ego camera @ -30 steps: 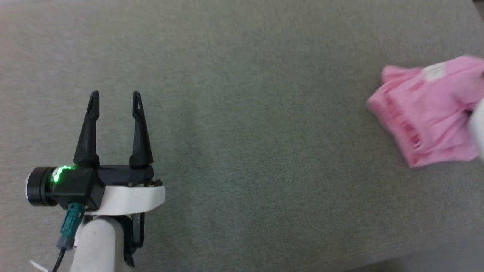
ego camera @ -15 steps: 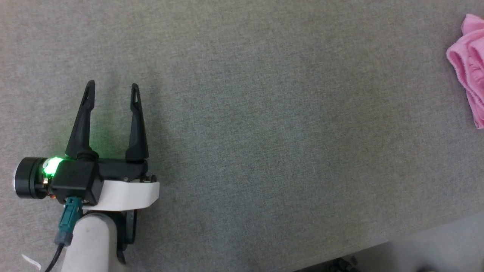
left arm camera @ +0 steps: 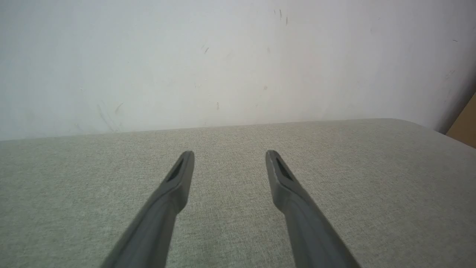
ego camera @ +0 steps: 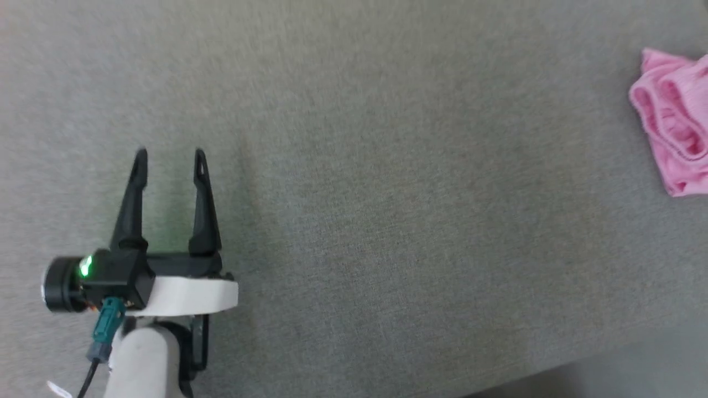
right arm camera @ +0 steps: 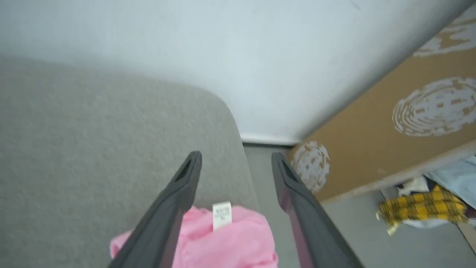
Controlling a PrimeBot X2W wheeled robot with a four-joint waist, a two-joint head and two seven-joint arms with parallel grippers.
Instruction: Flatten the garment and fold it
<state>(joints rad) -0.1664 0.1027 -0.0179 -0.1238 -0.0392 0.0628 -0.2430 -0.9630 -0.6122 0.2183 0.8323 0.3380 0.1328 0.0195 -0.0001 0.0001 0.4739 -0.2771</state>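
Note:
The pink garment (ego camera: 673, 124) lies bunched at the far right edge of the head view, partly cut off, on the grey fabric surface (ego camera: 387, 193). In the right wrist view the garment (right arm camera: 227, 242), with its small white label (right arm camera: 222, 214) showing, sits below and between the spread fingers of my right gripper (right arm camera: 236, 158), which is open and holds nothing. My left gripper (ego camera: 168, 157) stands open at the lower left of the head view, far from the garment, over bare grey fabric. In its own wrist view the left gripper (left arm camera: 230, 156) is empty.
The grey surface's rounded right end (right arm camera: 238, 141) drops off just beyond the garment. A brown cardboard box (right arm camera: 401, 130) with white prints stands to the right, with yellow plaid and blue clothes (right arm camera: 424, 210) on the floor beside it. A white wall (left arm camera: 223, 63) backs the surface.
The head camera has shifted, so the whole picture moved. The garment was held up near a pale forearm at the right one second ago; now it lies bunched on the surface with my right gripper open above it.

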